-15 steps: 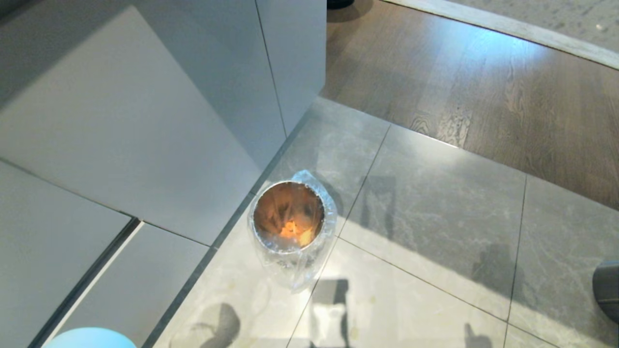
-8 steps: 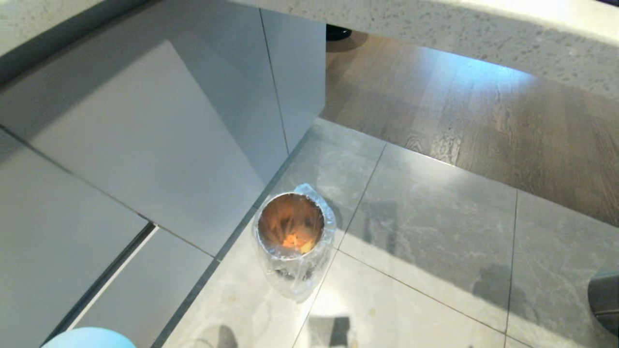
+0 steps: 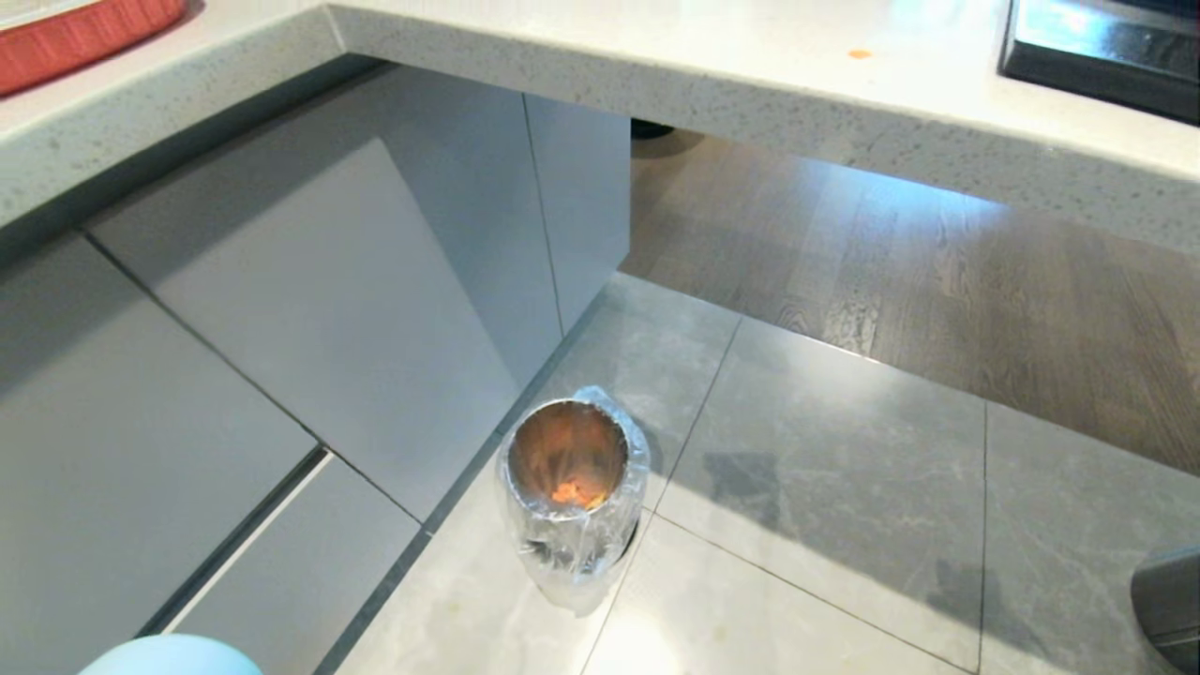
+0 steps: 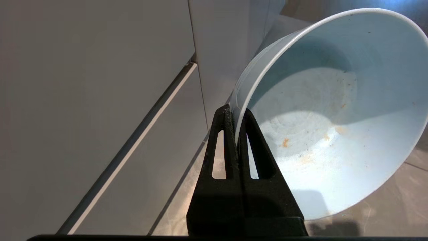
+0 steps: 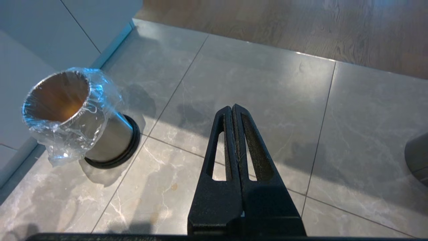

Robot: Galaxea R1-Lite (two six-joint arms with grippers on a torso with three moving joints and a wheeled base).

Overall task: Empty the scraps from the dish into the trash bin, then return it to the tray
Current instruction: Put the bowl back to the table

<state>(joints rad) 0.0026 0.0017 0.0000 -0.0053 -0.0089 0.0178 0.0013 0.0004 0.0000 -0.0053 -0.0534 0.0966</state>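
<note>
My left gripper (image 4: 236, 113) is shut on the rim of the white dish (image 4: 334, 117). The dish is tipped on its side and holds only faint orange smears. A sliver of the dish (image 3: 169, 658) shows at the bottom of the head view. The trash bin (image 3: 572, 469), lined with a clear bag, stands on the floor by the cabinet. Orange scraps (image 3: 577, 492) lie at its bottom. My right gripper (image 5: 232, 108) hangs shut and empty over the tiles, to the right of the trash bin (image 5: 67, 110). A corner of the black tray (image 3: 1097, 47) lies on the counter at the far right.
A pale stone counter (image 3: 750, 66) runs across the top, with grey cabinet fronts (image 3: 328, 309) below on the left. A red container (image 3: 84, 33) sits on it at the far left. A dark grey object (image 3: 1167, 600) stands on the tiles at the right edge. Wooden floor lies beyond.
The head view has swung upward: the counter top, the red container and the tray corner have come into the picture and the bin sits lower in it. The bin itself has not moved.
</note>
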